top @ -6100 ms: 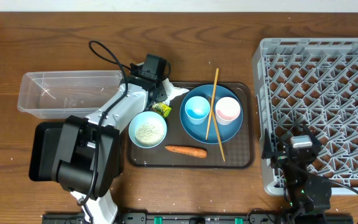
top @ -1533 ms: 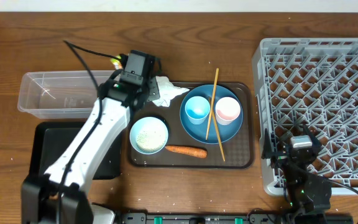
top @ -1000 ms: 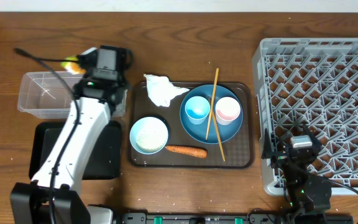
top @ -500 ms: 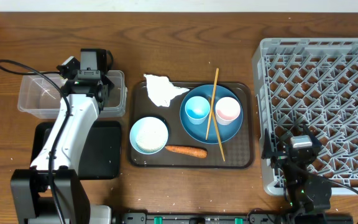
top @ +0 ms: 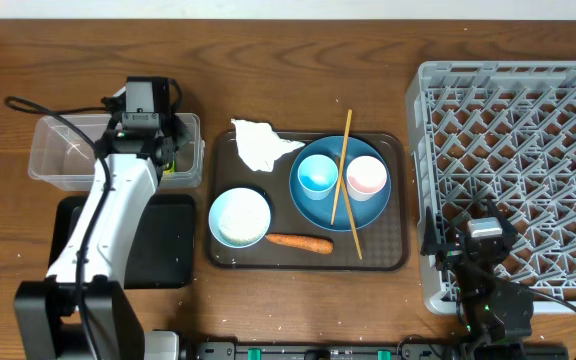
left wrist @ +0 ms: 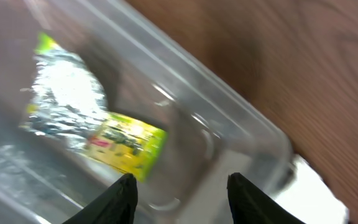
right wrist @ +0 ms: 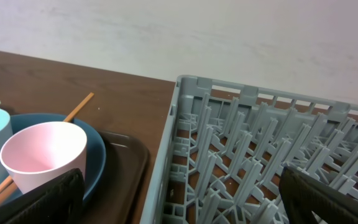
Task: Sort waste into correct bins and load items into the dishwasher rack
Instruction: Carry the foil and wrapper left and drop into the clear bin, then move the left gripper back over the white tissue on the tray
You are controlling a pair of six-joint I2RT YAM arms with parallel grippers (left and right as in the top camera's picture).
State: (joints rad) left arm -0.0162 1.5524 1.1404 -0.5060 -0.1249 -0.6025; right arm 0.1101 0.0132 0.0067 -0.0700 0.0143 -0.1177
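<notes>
The left hand (left wrist: 182, 198) hangs over the right end of the clear tub (top: 48, 122), its fingers apart with nothing between them. The crumpled silver wrapper (left wrist: 86, 127) with its green-yellow label lies inside the tub, just beyond the fingertips and clear of them. The black tray (top: 173, 250) sits on the tabletop (top: 298, 60) directly near-side of the tub.

To the right, the brown serving tray (top: 388, 260) carries the blue plate (top: 313, 212), with the light blue cup (top: 318, 176) and the white-pink cup (top: 366, 177) standing upright on it side by side. The chopsticks (top: 342, 165) lie across the plate between the cups. The pale blue bowl (top: 239, 217) holds rice at the tray's near left, and the carrot (top: 299, 241) lies just right of it. A crumpled white paper (top: 258, 145) rests at the tray's far left corner.

The right hand (right wrist: 182, 186) is spread wide and empty at the near left corner of the dishwasher rack (top: 518, 170).
</notes>
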